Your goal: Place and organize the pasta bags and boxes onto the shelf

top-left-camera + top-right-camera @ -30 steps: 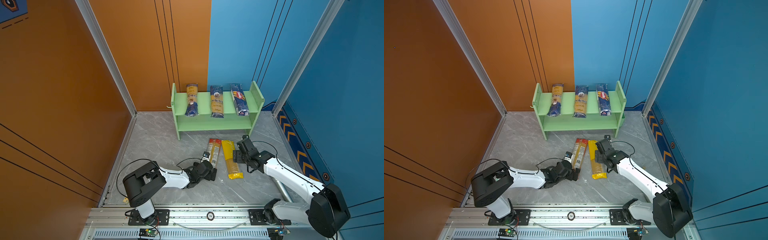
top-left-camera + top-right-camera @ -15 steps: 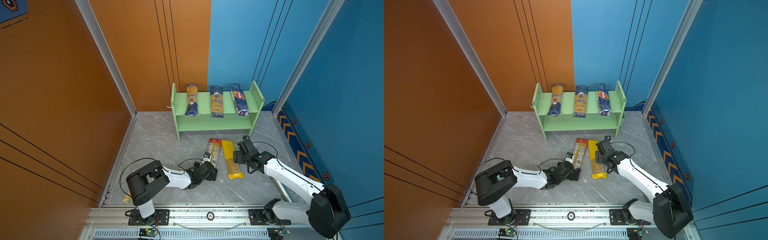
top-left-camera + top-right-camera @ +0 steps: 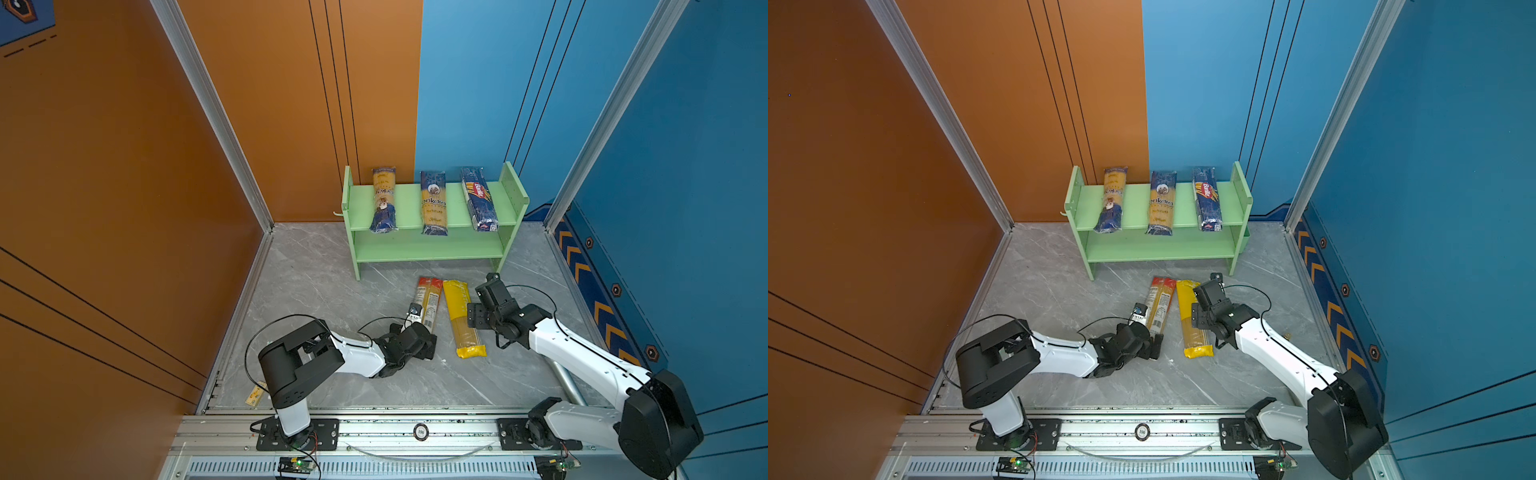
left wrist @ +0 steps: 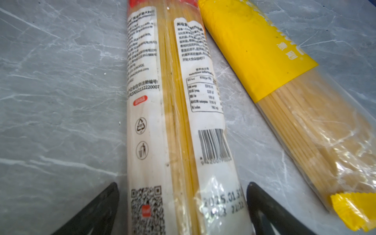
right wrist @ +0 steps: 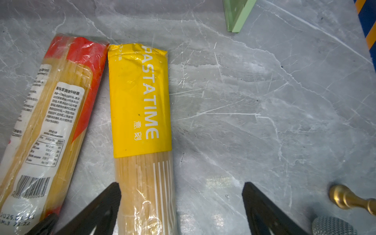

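The light green shelf (image 3: 432, 249) (image 3: 1158, 249) stands at the back. Its top tier carries two navy-and-yellow packets (image 3: 384, 199) (image 3: 433, 203) and a navy Barilla packet (image 3: 479, 199). On the floor in front lie a red-ended packet (image 3: 427, 301) (image 4: 173, 122) and a yellow-ended packet (image 3: 461, 316) (image 5: 142, 112), side by side. My left gripper (image 3: 428, 347) (image 4: 181, 185) is open, its fingers on either side of the red-ended packet's near end. Also open, my right gripper (image 3: 473, 318) (image 5: 181, 184) has the yellow-ended packet below its gap, nearer one finger.
A gold object and a microphone with a silver mesh head (image 5: 333, 225) lie on the floor close to the right gripper. A shelf leg (image 5: 237, 16) stands beyond it. Orange and blue walls enclose the grey marble floor (image 3: 316, 282). A metal rail (image 3: 415, 432) runs along the front.
The left arm has edged slightly forward along the red-ended packet. The right arm has barely moved. Both grippers stay open.
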Robot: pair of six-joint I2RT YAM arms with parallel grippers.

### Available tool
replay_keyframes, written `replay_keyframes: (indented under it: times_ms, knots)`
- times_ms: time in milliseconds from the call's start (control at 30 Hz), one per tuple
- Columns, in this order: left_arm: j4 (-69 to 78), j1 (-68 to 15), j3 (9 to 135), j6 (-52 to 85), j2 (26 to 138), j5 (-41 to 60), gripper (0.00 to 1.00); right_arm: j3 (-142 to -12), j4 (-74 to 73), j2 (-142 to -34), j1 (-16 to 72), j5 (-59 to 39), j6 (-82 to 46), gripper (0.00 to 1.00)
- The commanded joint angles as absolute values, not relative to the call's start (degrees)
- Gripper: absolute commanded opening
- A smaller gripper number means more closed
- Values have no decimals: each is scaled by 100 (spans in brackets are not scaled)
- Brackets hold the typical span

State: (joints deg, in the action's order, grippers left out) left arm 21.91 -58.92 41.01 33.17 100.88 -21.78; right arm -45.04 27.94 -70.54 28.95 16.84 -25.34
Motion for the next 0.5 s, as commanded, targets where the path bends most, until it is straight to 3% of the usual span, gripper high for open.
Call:
replay_keyframes:
  times_ms: [0, 167, 467]
  knots:
    - [1975, -5985, 4126, 3541, 10331, -2194, 98, -4409, 2817, -6935, 2865, 1661, -2531, 91]
    - [1970, -6082, 4131, 3597, 10450, -2255, 100, -4377, 2804, -6917, 2856, 1661, -2540, 91]
    - [1969, -6161, 4123, 3576, 10492, -2332, 88, -4372, 2795, -6882, 2839, 1661, -2531, 91]
